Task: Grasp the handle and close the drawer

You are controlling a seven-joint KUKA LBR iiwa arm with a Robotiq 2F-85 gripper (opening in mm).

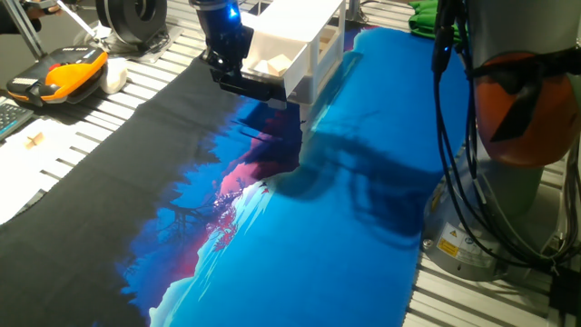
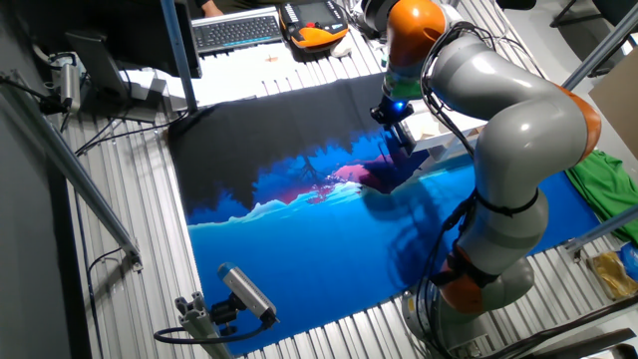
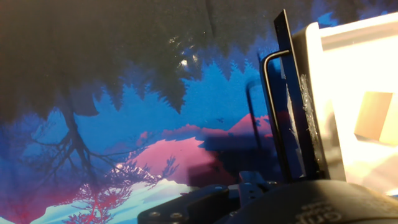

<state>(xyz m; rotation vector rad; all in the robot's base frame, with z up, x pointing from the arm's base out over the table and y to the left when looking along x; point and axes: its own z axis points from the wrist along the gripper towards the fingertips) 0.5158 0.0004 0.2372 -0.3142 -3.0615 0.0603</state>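
The white drawer (image 1: 277,38) stands pulled out of its small white cabinet (image 1: 324,41) at the far edge of the mat. A pale wooden block (image 3: 373,115) lies inside the drawer (image 3: 351,68). In the hand view the handle (image 3: 265,106) is a thin dark bar standing off the drawer's black front strip (image 3: 298,118), right of centre. My gripper (image 1: 231,73) hangs right at that front strip (image 1: 252,87), on its left side. Its fingers merge with the dark strip, so contact with the handle is unclear. The other fixed view shows the gripper (image 2: 398,125) beside the cabinet, not hidden by the arm.
A blue, pink and black printed mat (image 1: 318,227) covers the table. An orange-black pendant (image 1: 64,77) and papers lie at the left. The robot's base and cables (image 1: 495,163) stand at the right. A green cloth (image 1: 425,14) lies behind the cabinet.
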